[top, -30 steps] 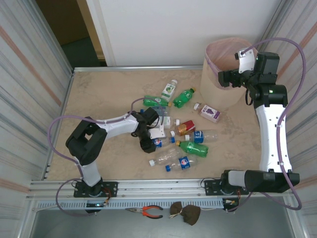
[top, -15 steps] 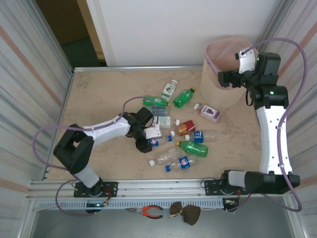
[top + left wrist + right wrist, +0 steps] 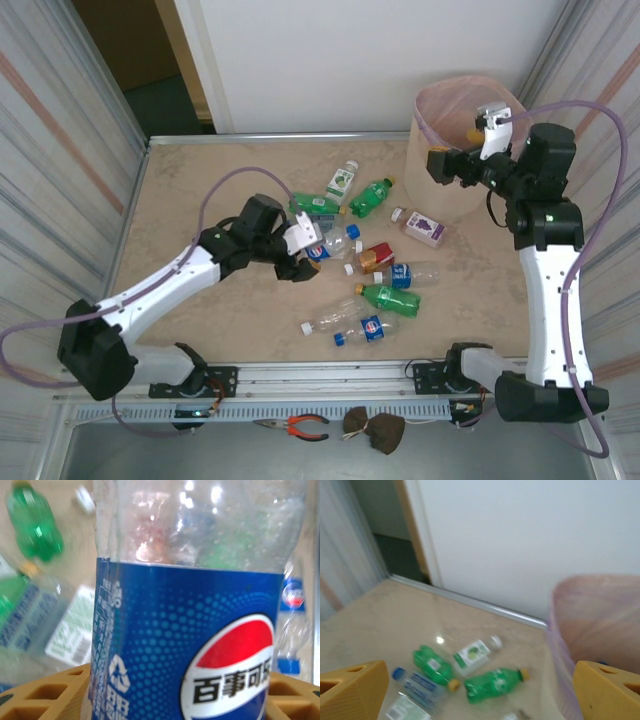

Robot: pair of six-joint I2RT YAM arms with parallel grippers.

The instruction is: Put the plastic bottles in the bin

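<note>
- The left gripper [image 3: 305, 252] is clamped on a Pepsi bottle [image 3: 320, 250], well to the left of the bin [image 3: 436, 190] and nearer the arm bases than it is.
- In the left wrist view the Pepsi bottle [image 3: 200, 630] sits between the orange fingers [image 3: 45, 690]. Its blue label faces the camera and the clear body extends away above it.
- This bottle is clear of the table [image 3: 200, 190].
- The right gripper [image 3: 440, 166] hangs at the bin's left side, at about rim height. Its jaws are spread wide with nothing between them.
- In the right wrist view the right gripper [image 3: 480, 687] shows one orange fingertip in each lower corner, and the bin's pink liner [image 3: 590, 625] is at the right.
- The other plastic bottles [image 3: 371, 196] lie loose on the table, left of the bin and in front of it.
- A purple-labelled bottle [image 3: 424, 227] lies just beside the bin's base.
- A green bottle [image 3: 390, 298] and a second Pepsi-labelled bottle [image 3: 370, 327] lie farther from the bin, toward the arm bases.
</note>
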